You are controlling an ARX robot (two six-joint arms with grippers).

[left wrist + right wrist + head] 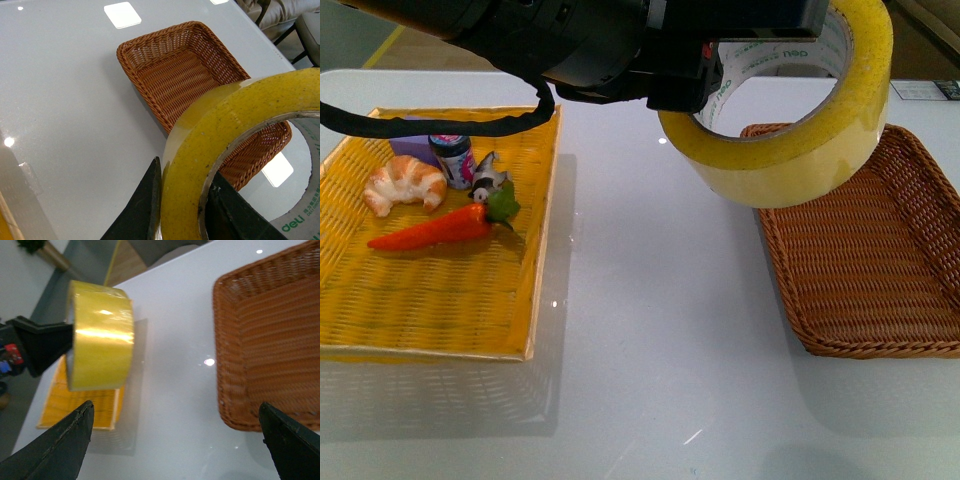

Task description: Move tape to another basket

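Note:
The tape [790,150], a wide yellowish roll with a white core and green print, hangs in the air above the white table, just left of the brown wicker basket [880,260]. My left gripper [705,90] is shut on the roll's wall, one finger inside the core and one outside. In the left wrist view the tape [240,115] fills the near corner between the fingers of that gripper [185,170], with the empty basket [175,75] beyond it. The right wrist view shows the tape [102,335], the basket [270,340] and my right gripper [175,407], open over bare table.
A bright yellow woven tray [440,290] lies at the left. It holds a croissant [405,185], a toy carrot [440,228], a small jar [453,160], a purple block [410,145] and a small figure [490,178]. White tabletop [650,330] separates the two baskets.

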